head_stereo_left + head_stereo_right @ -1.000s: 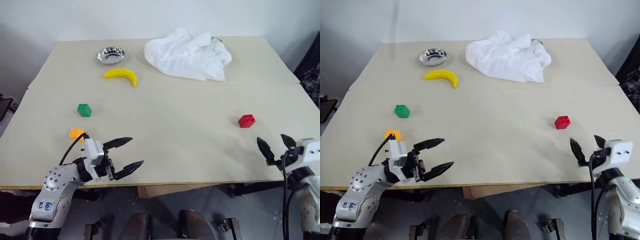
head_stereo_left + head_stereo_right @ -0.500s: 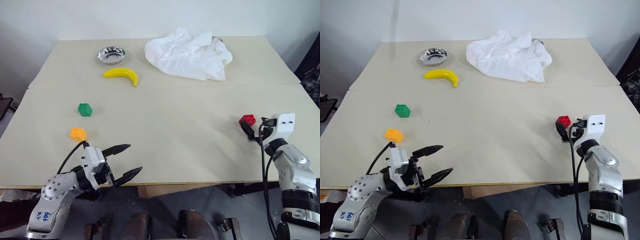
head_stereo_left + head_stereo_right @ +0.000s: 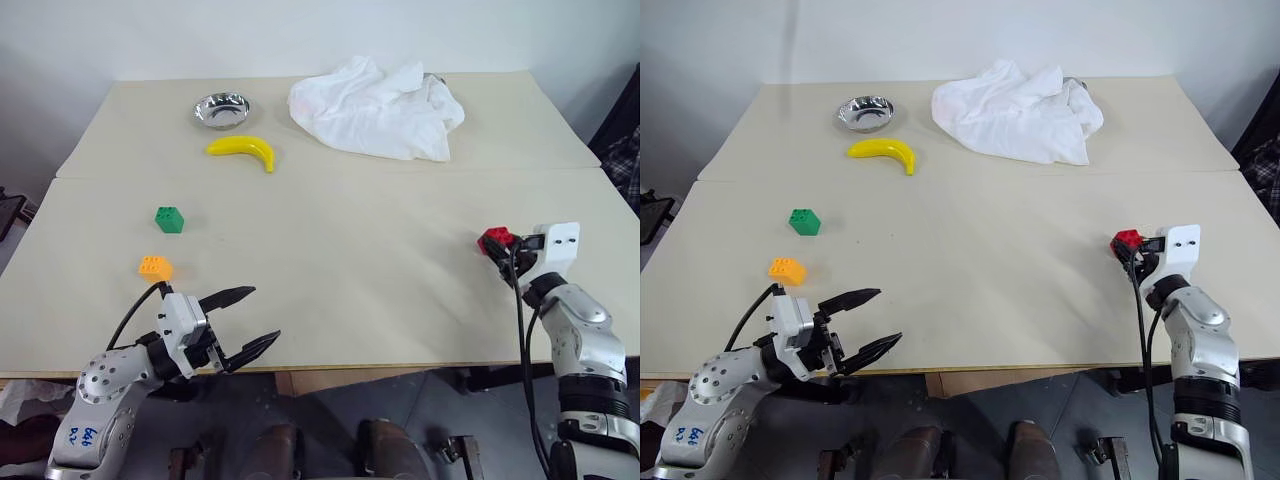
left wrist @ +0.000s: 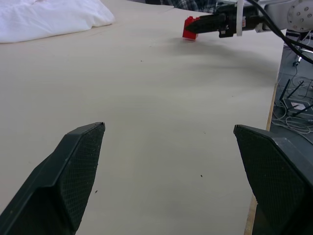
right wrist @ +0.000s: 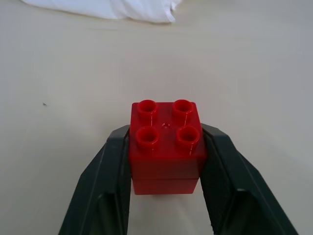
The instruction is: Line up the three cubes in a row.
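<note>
Nearest to us, the left gripper (image 3: 238, 322) is hanging at the front table edge with its jaws spread wide and nothing between them. Just beyond it we're seeing the orange cube (image 3: 154, 267), then the green cube (image 3: 169, 219) a bit farther back, near each other on the left side of the table (image 3: 340, 270). Across on the right, the right gripper (image 5: 166, 161) is clamping the red cube (image 5: 167, 146), one finger flat on each side wall, studs facing up, block sitting squarely between the pads. It's well apart from the other two.

We're reading these as light, rigid plastic: no give, smooth faces, so likely a bit slippery but not fragile. The opposing flat sides look like the right place to pinch, low and centred as the red one is being held now; a corner grip would probably let it twist out.

Farther back, the banana (image 3: 243, 150), steel bowl (image 3: 222, 109) and white cloth (image 3: 375, 106) are lying along the far side, away from the cubes.
</note>
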{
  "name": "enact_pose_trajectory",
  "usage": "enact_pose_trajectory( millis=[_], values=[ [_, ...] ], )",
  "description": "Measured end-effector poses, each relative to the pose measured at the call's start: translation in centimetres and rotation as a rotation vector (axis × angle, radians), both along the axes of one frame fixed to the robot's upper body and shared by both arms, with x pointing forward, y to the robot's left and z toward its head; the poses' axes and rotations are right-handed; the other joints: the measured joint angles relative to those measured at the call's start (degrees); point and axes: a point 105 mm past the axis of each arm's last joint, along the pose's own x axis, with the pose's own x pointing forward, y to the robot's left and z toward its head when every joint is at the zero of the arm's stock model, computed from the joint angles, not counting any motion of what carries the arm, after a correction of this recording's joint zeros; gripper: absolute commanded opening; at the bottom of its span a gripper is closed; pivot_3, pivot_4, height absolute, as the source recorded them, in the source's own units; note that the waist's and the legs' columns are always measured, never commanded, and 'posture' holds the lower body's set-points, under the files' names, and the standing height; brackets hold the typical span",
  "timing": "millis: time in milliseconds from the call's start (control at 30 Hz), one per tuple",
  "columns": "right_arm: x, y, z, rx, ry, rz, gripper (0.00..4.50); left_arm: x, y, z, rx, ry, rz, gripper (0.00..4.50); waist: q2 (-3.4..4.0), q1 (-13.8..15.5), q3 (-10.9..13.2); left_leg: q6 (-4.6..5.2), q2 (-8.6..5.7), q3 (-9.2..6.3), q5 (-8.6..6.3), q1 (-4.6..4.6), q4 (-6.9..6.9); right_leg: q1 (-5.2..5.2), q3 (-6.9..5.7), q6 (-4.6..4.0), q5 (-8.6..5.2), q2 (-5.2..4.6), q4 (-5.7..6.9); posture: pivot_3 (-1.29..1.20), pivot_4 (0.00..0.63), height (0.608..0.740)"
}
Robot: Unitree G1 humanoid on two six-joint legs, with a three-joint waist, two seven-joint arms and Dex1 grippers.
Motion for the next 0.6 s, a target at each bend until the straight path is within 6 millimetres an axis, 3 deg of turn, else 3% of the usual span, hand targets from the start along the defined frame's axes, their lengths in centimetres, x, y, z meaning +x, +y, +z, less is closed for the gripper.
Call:
enact_pose_trajectory(
  millis=[167,300,467,600],
  values=[
    [-2.6,4.6,3.2,-0.125,-0.097,0.546,1.47,-0.7,0.4,-0.4,0.03,0.021,-0.049,4.5,0.01,-0.06,0.03,0.03,0.03,0.0,-0.02,0.02,0.01,0.03,-0.02,0.0,0.0,0.01,-0.05,0.0,0.15,0.74],
    [-3.5,6.8,1.8,-0.318,0.002,0.917,1.47,-0.3,1.8,-0.3,0.06,0.023,-0.05,4.5,0.0,-0.19,0.03,0.03,0.05,-0.01,-0.02,0.05,0.03,0.06,-0.02,0.0,0.0,0.0,-0.08,0.0,0.15,0.74],
    [-2.2,8.0,-0.9,-0.441,0.106,1.043,1.47,0.1,2.1,0.2,0.06,0.005,-0.054,4.5,-0.01,-0.29,0.05,0.02,0.02,-0.06,-0.03,0.0,0.03,0.02,-0.08,0.0,0.0,-0.05,-0.1,0.0,0.15,0.74],
    [-1.4,9.2,-1.3,-0.502,0.096,1.095,1.47,0.0,2.3,0.2,0.067,0.012,-0.051,4.5,-0.01,-0.6,0.06,-0.02,0.03,-0.16,-0.05,-0.01,0.02,0.03,-0.21,-0.01,0.0,-0.04,-0.11,0.0,0.15,0.74]
  ],
)
